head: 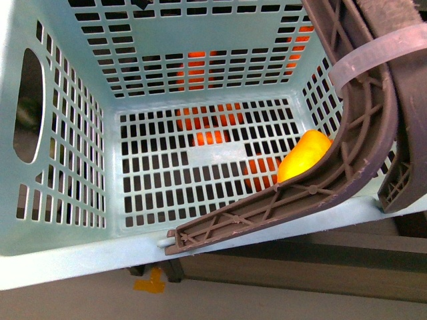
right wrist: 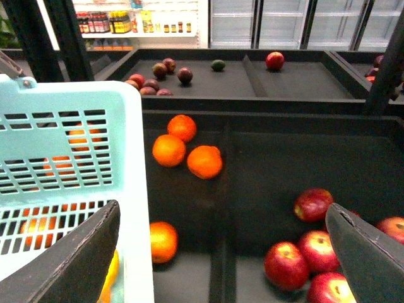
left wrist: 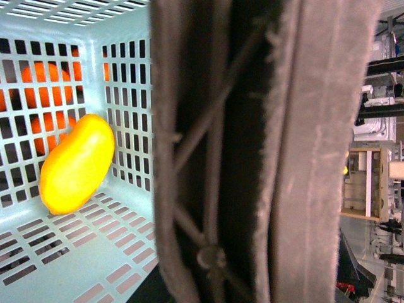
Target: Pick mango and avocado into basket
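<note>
Seeking avocado [right wrist: 218,64]: likely dark green fruit in far bin [right wrist: 297,79], straight ahead of right claw [right wrist: 222,208] | claw wide open, empty | mango [head: 303,157] lies in near-right corner of basket [head: 67,257] | left claw unseen

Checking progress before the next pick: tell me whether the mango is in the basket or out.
In. The mango lies on the slotted floor of the basket, beside its corner walls.

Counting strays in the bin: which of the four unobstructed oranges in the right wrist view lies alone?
The orange beside the basket wall; the other three sit bunched together.
</note>
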`<state>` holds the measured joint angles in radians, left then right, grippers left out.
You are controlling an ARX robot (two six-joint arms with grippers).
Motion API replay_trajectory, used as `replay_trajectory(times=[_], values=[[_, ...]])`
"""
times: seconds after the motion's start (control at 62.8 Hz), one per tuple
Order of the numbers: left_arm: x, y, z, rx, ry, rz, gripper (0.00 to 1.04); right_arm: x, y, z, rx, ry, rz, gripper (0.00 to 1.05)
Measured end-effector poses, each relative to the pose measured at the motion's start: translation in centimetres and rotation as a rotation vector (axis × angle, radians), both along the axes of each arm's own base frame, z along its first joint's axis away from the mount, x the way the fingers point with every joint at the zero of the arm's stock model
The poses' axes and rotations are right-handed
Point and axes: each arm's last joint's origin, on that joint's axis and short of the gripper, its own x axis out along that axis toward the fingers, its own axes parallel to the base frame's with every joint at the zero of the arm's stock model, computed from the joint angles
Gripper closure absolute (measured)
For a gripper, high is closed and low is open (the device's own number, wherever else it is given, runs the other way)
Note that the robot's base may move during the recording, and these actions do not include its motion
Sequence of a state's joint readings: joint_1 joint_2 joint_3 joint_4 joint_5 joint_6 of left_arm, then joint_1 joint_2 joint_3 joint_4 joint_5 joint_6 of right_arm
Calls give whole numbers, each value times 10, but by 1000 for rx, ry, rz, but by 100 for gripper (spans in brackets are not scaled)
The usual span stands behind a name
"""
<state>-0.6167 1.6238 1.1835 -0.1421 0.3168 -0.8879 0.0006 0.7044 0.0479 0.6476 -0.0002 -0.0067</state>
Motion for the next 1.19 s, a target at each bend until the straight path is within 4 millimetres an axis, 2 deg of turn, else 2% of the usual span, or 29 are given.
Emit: replay_trajectory(times=[1.194], values=[[1,2,0,2,-2,9,91,0,0,-1,0,5,5,9]])
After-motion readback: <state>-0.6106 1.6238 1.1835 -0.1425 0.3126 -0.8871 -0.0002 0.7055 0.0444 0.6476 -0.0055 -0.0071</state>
